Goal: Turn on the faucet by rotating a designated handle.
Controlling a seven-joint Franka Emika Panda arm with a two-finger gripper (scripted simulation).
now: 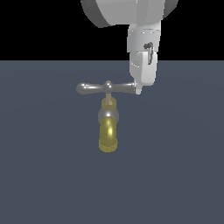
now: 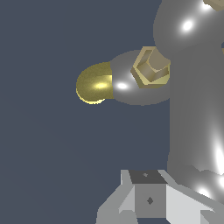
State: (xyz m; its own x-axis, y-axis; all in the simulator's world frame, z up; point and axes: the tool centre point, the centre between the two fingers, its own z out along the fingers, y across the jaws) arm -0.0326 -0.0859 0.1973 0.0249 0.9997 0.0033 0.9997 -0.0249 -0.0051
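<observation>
Pincer [image 1: 139, 90] hangs straight down from the white arm [image 1: 131, 13] and meets the end of the handle [image 1: 106, 88] that points toward the exterior view's right. Its pale tip sits against the rounded end of that bar. Only one side of the pincer shows in the exterior view, and the wrist view catches just a finger [image 2: 148, 199] low in the picture, so I cannot tell whether the jaws stand wide or narrow, or whether they clasp the bar or merely touch it.

The handle is a slim grey crossbar lying level, with two arms that swell at the ends and a small brass knob in the middle. In the wrist view one arm of the handle [image 2: 192, 96] fills much of the picture as a thick shiny grey bar, running down to just beside the finger.

Below the crossbar stands the faucet [image 1: 108, 129]: a short brass stem, then a silver collar, then a glossy brass-yellow spout that curves forward and down. In the wrist view the faucet [image 2: 124, 81] shows from above, with a brass hexagonal nut, the grey collar around it and the yellow spout beyond.

All of it rests on a flat dark blue-grey floor [image 1: 175, 175], under a black background.
</observation>
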